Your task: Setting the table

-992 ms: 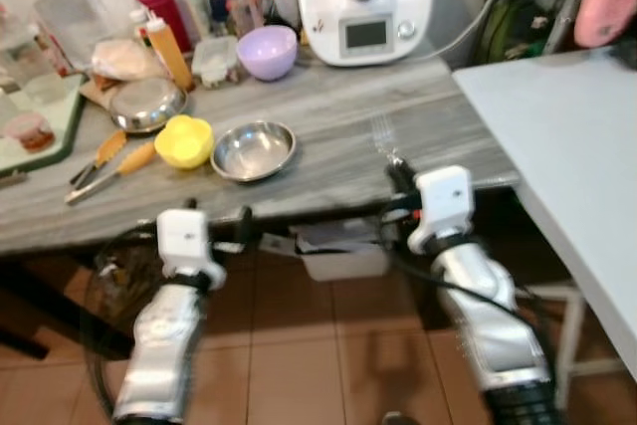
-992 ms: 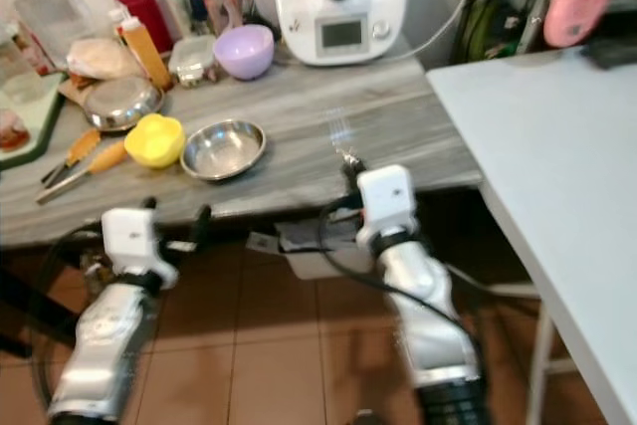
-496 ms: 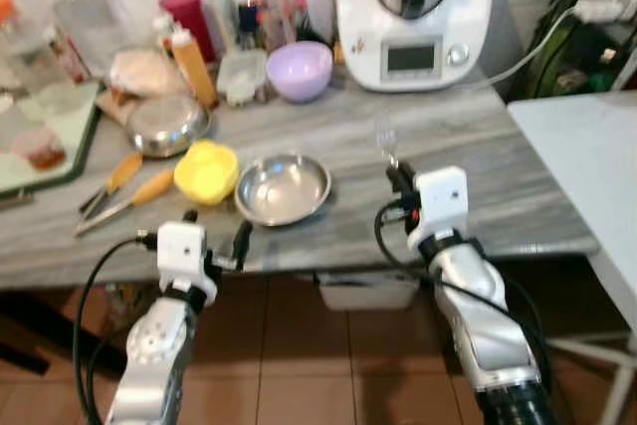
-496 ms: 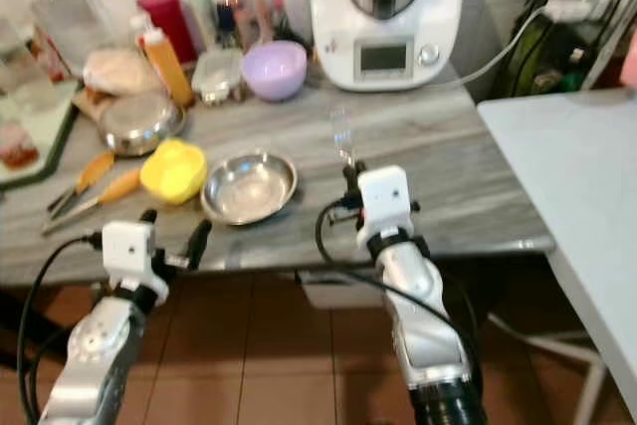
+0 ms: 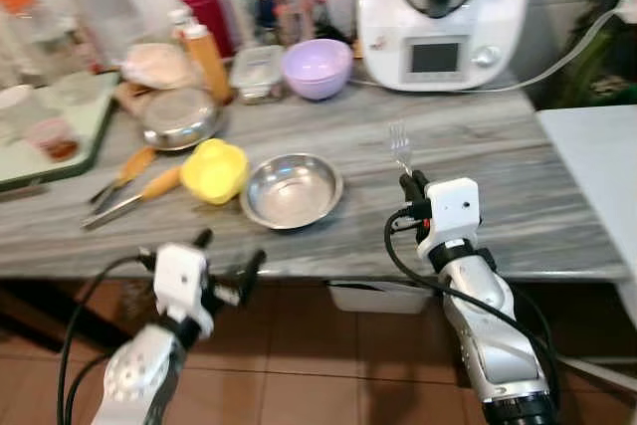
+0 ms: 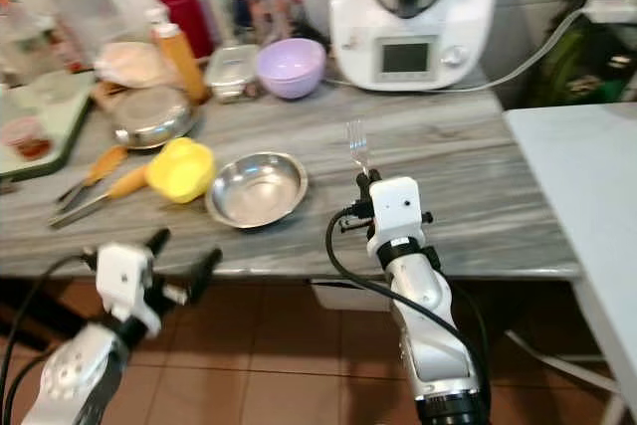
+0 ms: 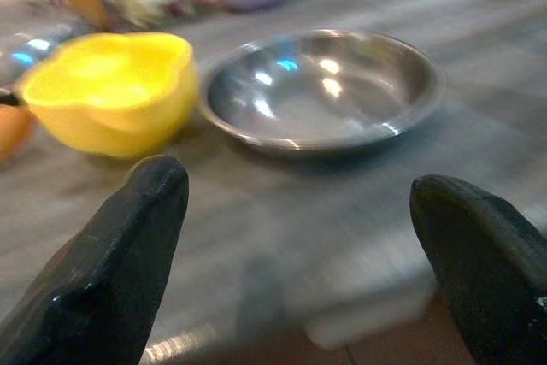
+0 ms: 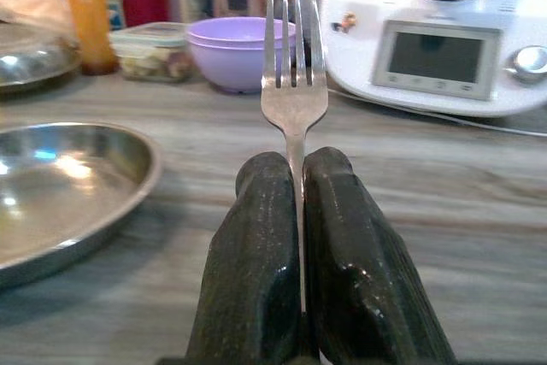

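My right gripper (image 5: 413, 183) is shut on a metal fork (image 5: 400, 144), tines up, held over the grey wooden counter (image 5: 518, 196) to the right of a steel bowl (image 5: 292, 189). The wrist view shows the fork (image 8: 294, 83) pinched between the two black fingers (image 8: 256, 254). My left gripper (image 5: 229, 256) is open, at the counter's front edge, in front of the steel bowl (image 7: 320, 87) and a yellow bowl (image 7: 111, 83). The yellow bowl (image 5: 214, 168) sits left of the steel one.
At the back of the counter stand a white kitchen machine (image 5: 443, 2), a purple bowl (image 5: 317, 67), an orange bottle (image 5: 204, 52), a second steel dish (image 5: 179, 118) and jars. Orange-handled tools (image 5: 129, 181) lie left. A white table (image 5: 597, 146) stands right.
The camera has swung left and closer, so the counter sits more centred. My right gripper still holds the fork upright; my left gripper has moved at about the same height, at the counter edge.
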`<state>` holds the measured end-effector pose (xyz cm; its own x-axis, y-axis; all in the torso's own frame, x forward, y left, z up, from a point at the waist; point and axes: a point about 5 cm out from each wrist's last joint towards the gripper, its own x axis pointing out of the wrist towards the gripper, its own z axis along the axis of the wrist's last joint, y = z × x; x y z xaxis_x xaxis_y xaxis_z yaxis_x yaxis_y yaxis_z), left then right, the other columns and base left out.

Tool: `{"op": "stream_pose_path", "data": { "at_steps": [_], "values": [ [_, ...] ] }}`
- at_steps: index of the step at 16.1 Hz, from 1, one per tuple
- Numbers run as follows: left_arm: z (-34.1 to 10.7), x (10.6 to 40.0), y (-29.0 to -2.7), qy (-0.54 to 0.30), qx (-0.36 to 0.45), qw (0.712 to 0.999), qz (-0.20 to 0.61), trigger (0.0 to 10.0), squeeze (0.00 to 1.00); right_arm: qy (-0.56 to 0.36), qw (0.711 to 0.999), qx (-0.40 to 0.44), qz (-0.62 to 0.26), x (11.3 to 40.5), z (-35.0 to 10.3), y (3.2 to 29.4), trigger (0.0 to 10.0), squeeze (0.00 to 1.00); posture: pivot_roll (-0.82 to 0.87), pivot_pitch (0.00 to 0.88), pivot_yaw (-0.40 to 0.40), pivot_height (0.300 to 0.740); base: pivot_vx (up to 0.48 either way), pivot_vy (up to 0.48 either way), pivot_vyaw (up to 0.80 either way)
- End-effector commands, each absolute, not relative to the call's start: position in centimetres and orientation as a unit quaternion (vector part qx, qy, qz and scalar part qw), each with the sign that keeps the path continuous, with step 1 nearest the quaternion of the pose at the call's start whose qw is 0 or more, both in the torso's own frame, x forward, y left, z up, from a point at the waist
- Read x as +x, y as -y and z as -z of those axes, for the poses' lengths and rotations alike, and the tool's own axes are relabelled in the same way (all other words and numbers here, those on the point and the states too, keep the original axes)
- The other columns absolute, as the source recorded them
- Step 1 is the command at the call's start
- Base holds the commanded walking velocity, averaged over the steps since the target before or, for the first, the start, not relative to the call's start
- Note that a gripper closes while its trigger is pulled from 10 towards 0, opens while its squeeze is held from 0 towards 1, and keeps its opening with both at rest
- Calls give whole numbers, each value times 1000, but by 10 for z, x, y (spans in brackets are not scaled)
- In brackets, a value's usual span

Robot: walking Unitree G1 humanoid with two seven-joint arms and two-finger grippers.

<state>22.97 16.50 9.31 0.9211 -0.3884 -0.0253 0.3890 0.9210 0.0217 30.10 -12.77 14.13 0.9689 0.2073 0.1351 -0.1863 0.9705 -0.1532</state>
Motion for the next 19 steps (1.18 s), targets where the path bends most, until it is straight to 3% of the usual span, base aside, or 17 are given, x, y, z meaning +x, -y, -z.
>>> {"op": "stream_pose_path", "data": {
  "at_steps": [1,9,19],
  "values": [
    [-99,222,-165,-10,15,972,233,10000,0,77,991,-61,-93,301,-146,128,10000,0,-149,122,150,740,0,0,0],
    [-97,215,-170,-37,32,962,270,10000,0,7,998,7,-57,323,-139,132,10000,0,-139,125,160,740,0,0,0],
    [-85,219,-150,-13,-20,945,326,10000,0,-56,989,98,-93,337,-133,94,10000,0,-135,116,145,740,0,0,0]
  ]
}}
